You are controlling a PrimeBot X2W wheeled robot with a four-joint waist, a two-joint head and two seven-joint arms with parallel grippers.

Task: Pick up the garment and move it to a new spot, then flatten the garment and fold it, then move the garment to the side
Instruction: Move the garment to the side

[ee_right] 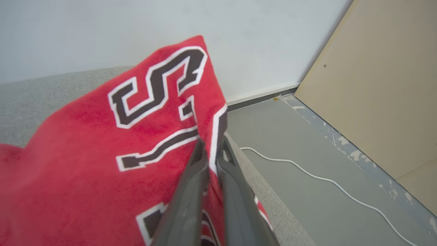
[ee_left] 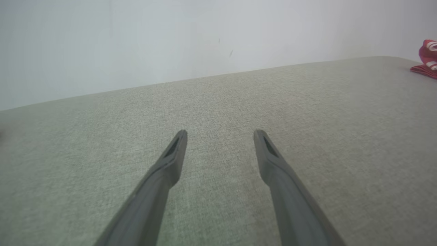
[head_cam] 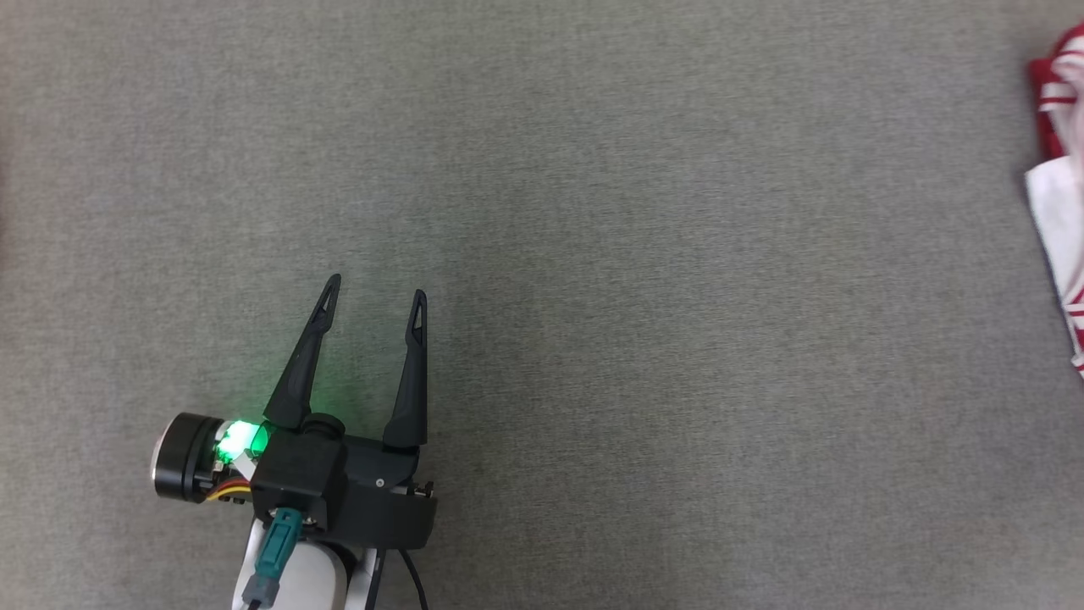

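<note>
The right gripper (ee_right: pixel 213 145) is clamped on an edge of the red garment (ee_right: pixel 102 153), at the right edge of the grey fabric surface (head_cam: pixel 677 339). The left gripper (head_cam: pixel 377 288) has its fingers apart and empty above the surface, well apart from the garment.

the table top (head_cam: pixel 593 212) is covered in grey woven cloth, matt and finely grained, while the garment (ee_right: pixel 85 153) is a soft, slightly fuzzy red fabric with flat white and black lettering. the fingers (head_cam: pixel 301 364) of the left gripper (head_cam: pixel 376 286) look like dark matt plastic, its housing (head_cam: pixel 296 474) a smoother black plastic with a faint sheen. the wall (ee_right: pixel 102 27) is smooth and matt, the floor (ee_right: pixel 273 130) smooth grey with chipped paint along its edge, the panel (ee_right: pixel 375 85) a pale wood-like board, the cable (ee_right: pixel 290 162) smooth and white.
</note>
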